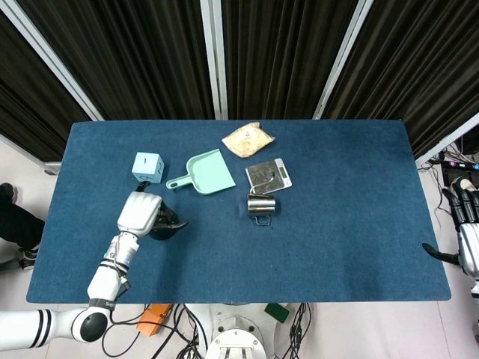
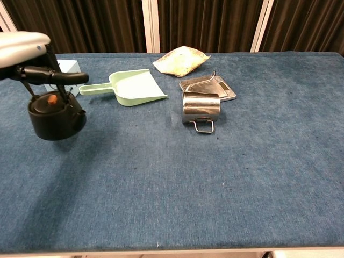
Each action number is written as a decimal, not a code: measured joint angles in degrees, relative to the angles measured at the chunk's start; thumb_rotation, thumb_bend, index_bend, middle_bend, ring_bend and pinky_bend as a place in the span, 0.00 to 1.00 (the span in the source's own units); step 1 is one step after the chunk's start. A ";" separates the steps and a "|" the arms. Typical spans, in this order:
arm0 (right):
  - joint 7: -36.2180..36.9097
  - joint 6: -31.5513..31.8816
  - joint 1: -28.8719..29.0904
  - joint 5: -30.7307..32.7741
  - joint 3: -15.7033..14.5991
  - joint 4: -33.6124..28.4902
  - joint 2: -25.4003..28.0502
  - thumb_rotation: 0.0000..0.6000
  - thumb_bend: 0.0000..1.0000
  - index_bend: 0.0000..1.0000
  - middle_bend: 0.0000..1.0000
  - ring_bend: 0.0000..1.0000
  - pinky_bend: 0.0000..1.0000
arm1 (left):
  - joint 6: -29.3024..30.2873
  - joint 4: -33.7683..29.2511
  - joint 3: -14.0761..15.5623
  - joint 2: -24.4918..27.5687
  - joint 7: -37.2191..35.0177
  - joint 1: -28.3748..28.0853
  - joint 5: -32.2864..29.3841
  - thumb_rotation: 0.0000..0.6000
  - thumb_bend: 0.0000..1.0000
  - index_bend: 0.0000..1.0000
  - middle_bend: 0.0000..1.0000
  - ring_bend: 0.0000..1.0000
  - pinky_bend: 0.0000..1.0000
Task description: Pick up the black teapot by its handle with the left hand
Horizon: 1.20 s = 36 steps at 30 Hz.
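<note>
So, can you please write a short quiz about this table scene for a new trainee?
1. True or false: the left hand holds the black teapot by its handle.
2. Which thing lies nearest the steel cup? A) blue cube B) kitchen scale C) green dustpan
3. Fill in: the right hand is beside the table's ____ edge and holds nothing.

Key: 1 true; 2 B; 3 right.
</note>
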 measured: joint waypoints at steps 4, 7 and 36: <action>0.06 -0.69 0.26 -0.17 -0.14 -0.34 0.32 1.00 0.04 0.00 0.02 0.00 0.00 | 1.33 0.73 -0.73 -0.30 -0.23 0.62 -0.40 0.56 0.15 1.00 1.00 1.00 0.28; 0.06 -0.89 0.35 -0.20 -0.23 -0.46 0.33 1.00 0.04 0.00 0.02 0.00 0.00 | 1.79 1.00 -1.27 -0.36 -0.82 1.08 -0.86 0.53 0.15 1.00 1.00 1.00 0.32; 0.98 -0.16 -0.68 -0.27 -0.88 -0.02 0.00 1.00 0.04 0.00 0.02 0.00 0.00 | 3.80 3.69 -2.57 -0.83 -0.67 2.97 0.18 0.63 0.42 1.00 1.00 1.00 0.53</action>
